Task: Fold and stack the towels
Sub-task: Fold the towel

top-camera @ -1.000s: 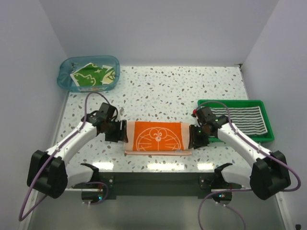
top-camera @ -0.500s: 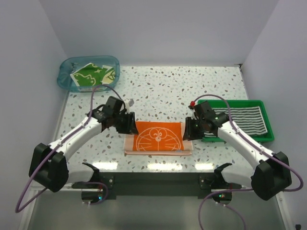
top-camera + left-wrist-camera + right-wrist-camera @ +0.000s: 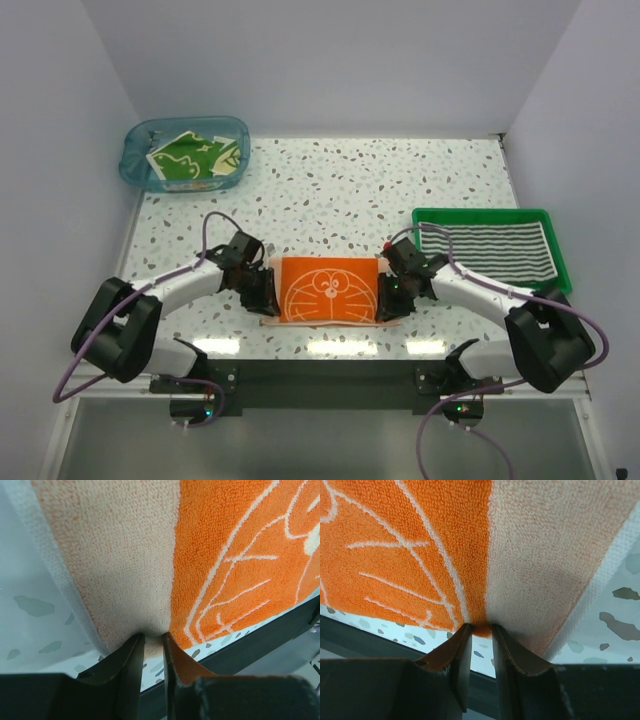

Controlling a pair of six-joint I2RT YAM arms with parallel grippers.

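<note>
- Orange towel [image 3: 328,290], one of three towels, lies at 6 o'clock on the speckled table [image 3: 380,190], close to the front edge and directly between the two grippers. Its white line-drawn cartoon face is turned up, and a pale peach strip shows along its near edge.
- The green towel [image 3: 190,158] is the second. It sits rumpled in the single blue tub [image 3: 135,170] at 10 o'clock, well apart from the orange towel.
- The striped towel [image 3: 495,250] is the third. It is spread flat in the single green tray [image 3: 480,213] at 3 o'clock, filling most of the floor.
- There are two arms, each with one gripper, both down at table level.
- The left gripper [image 3: 262,290] is at the orange towel's 9 o'clock end. In its wrist view the two fingers are drawn almost together with only a narrow slit between them. They pinch a small tuck of cloth where the orange face meets the peach reverse.
- The right gripper [image 3: 390,295] is at the towel's 3 o'clock end. Its wrist view shows the mirror of this: two fingers nearly closed, nipping the cloth at the line between orange and peach.
- In both wrist views the table shows under the towel's pale outer hem.
</note>
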